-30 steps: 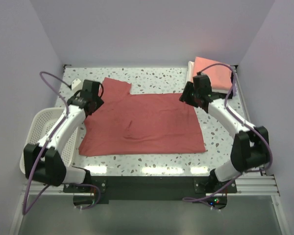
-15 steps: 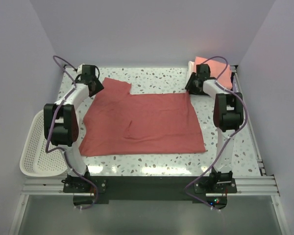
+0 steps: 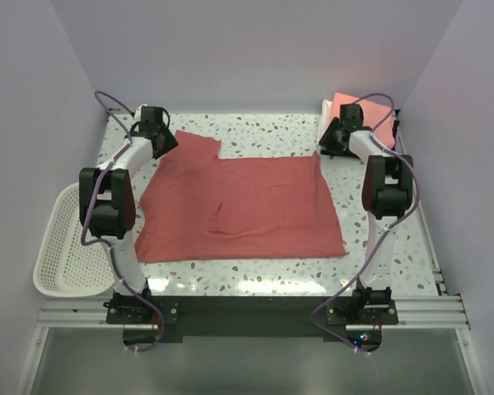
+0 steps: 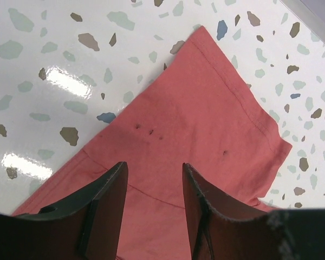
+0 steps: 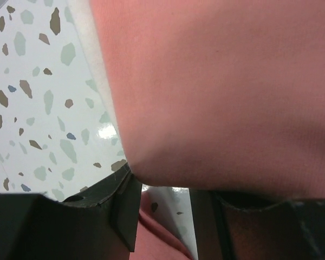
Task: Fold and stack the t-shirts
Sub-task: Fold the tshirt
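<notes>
A brick-red t-shirt point(image 3: 243, 206) lies spread flat on the speckled table point(image 3: 263, 132). My left gripper point(image 3: 166, 141) is open, its jaws hovering over the shirt's far-left sleeve point(image 4: 206, 108). A folded salmon-pink t-shirt point(image 3: 364, 119) lies on a white one at the far right corner. My right gripper point(image 3: 329, 141) is open beside that stack's near-left corner; the pink cloth point(image 5: 222, 92) fills the right wrist view, with the red shirt's corner point(image 5: 160, 241) between the jaws below.
A white mesh basket point(image 3: 62, 247) hangs off the table's left edge. Walls close in the table at the back and both sides. Both arms reach to the far corners, their cables looping above.
Both arms have stretched out toward the far corners. The left gripper moved to the shirt's far-left sleeve; the right gripper moved up beside the pink stack.
</notes>
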Motion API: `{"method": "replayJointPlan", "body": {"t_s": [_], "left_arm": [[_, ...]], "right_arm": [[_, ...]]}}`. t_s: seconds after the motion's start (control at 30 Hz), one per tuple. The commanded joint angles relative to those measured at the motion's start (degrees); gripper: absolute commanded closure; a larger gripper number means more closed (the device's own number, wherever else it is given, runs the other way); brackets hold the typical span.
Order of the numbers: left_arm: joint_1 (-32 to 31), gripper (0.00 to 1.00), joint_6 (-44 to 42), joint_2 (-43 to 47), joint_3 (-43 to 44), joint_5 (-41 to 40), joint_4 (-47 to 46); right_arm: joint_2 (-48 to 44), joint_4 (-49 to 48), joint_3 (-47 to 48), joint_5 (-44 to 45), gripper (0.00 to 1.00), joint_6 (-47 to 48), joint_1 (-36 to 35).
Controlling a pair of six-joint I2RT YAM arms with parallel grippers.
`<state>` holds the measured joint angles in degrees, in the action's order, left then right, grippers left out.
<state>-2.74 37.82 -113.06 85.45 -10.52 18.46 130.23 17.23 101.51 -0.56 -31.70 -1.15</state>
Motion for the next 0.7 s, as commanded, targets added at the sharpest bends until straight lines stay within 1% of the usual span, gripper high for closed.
{"method": "replayJointPlan", "body": {"t_s": [0.0, 0.03, 0.27, 0.43, 0.47, 0.6, 0.67], "left_arm": [[0.0, 0.5, -1.2, -1.1, 3.5, 0.0, -2.5], [0.0, 0.5, -1.2, -1.4, 3.8, -0.1, -2.5], [-0.1, 0.49, -2.2, -5.7, 8.1, 0.4, -3.7], [-0.1, 0.45, -6.3, -10.1, 13.2, -1.2, -4.1], [-0.1, 0.45, -6.7, -11.4, 14.6, -3.0, -4.3], [-0.1, 0.41, -9.5, -14.3, 17.1, -3.2, -7.2], [-0.1, 0.41, -11.1, -16.1, 18.2, -3.5, -8.5]], "right_arm": [[-0.7, 1.0, 1.5, 4.2, 0.57, 1.9, 3.2], [-0.8, 0.9, 1.2, 3.3, 0.57, 1.8, 3.3], [-2.8, 2.2, -0.5, 6.7, 0.57, 3.2, 4.0], [-5.5, -2.6, -4.1, -0.7, 0.57, 3.1, 4.3], [-6.2, -3.3, -5.2, -1.3, 0.56, 2.9, 4.2], [-9.7, -6.7, -7.5, -5.7, 0.56, 2.1, 4.1], [-11.7, -7.5, -8.6, -6.9, 0.55, 1.8, 4.0]]}}
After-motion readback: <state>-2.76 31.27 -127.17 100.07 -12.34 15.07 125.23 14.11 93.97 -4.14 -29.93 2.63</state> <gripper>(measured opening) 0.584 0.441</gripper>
